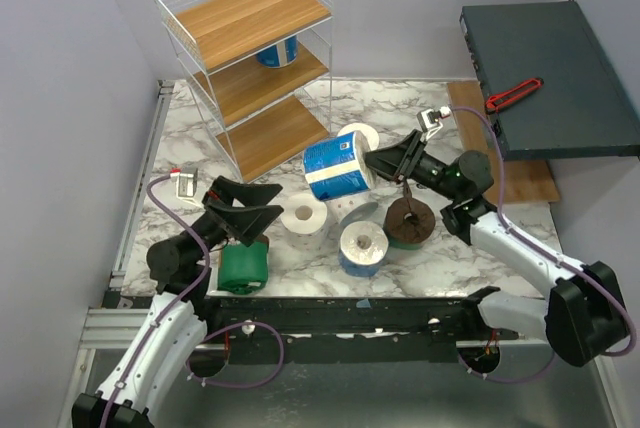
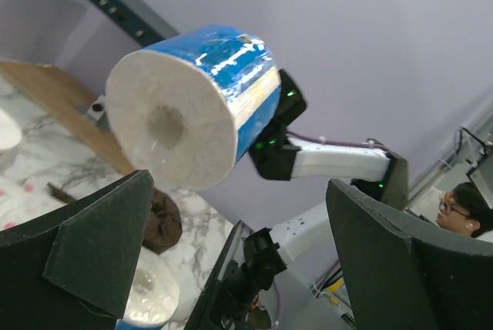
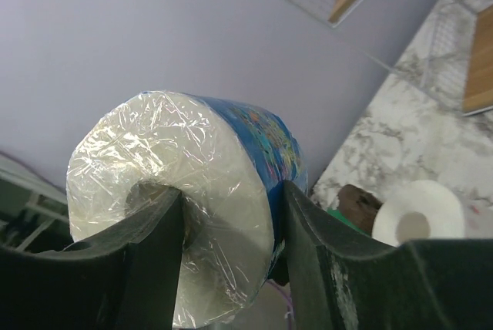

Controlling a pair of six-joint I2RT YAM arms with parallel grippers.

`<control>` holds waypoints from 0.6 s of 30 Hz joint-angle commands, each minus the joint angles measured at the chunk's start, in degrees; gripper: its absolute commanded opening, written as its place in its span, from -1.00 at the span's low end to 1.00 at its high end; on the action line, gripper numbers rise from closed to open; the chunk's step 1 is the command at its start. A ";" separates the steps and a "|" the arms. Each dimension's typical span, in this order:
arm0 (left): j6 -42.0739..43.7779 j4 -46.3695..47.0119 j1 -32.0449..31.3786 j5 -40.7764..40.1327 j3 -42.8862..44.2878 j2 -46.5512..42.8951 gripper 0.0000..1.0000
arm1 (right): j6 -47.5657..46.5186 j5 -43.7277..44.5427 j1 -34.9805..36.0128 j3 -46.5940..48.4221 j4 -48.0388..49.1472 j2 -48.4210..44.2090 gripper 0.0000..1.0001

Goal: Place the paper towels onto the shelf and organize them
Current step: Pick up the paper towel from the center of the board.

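My right gripper [image 1: 375,163] is shut on a blue-wrapped paper towel roll [image 1: 337,168], one finger in its core and one outside, holding it above the table centre. It also shows in the right wrist view [image 3: 192,207] and the left wrist view [image 2: 192,106]. The shelf [image 1: 250,58] stands at the back left, with another blue roll [image 1: 277,52] on its middle tier. My left gripper [image 1: 272,204] is open and empty above a green-wrapped roll [image 1: 245,263]. White rolls [image 1: 304,216] [image 1: 360,135], an upright blue roll [image 1: 363,245] and a brown-ended roll [image 1: 410,220] lie on the table.
A dark flat box [image 1: 555,78] sits at the back right with a red-handled tool [image 1: 513,94] on it. A wooden board [image 1: 525,176] lies below it. The marble table [image 1: 190,133] ends at a metal rail on the left.
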 commanded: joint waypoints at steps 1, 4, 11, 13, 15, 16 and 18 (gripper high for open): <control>-3.50 13.58 -0.14 5.58 3.80 1.39 0.97 | 16.85 -5.83 0.03 -3.69 31.86 4.72 -0.03; -3.50 13.42 -0.14 6.03 5.61 1.99 0.97 | 20.26 -5.94 0.03 -4.67 38.72 7.28 -0.03; -3.43 13.32 -2.40 7.57 9.84 6.38 0.97 | 23.61 -5.60 0.03 -5.49 45.31 10.29 -0.03; -2.88 13.34 -4.07 6.94 9.86 7.69 0.97 | 23.78 -5.50 0.03 -5.52 45.77 10.73 -0.03; -1.51 12.60 -6.17 6.05 9.89 8.69 0.97 | 23.26 -5.49 0.12 -5.42 45.05 10.58 -0.03; -0.55 11.49 -7.43 5.34 10.04 8.85 0.97 | 22.93 -5.49 0.12 -5.38 44.38 10.52 -0.03; 1.63 8.55 -9.50 3.82 10.78 8.99 0.97 | 21.81 -5.44 0.12 -5.22 42.97 10.19 -0.02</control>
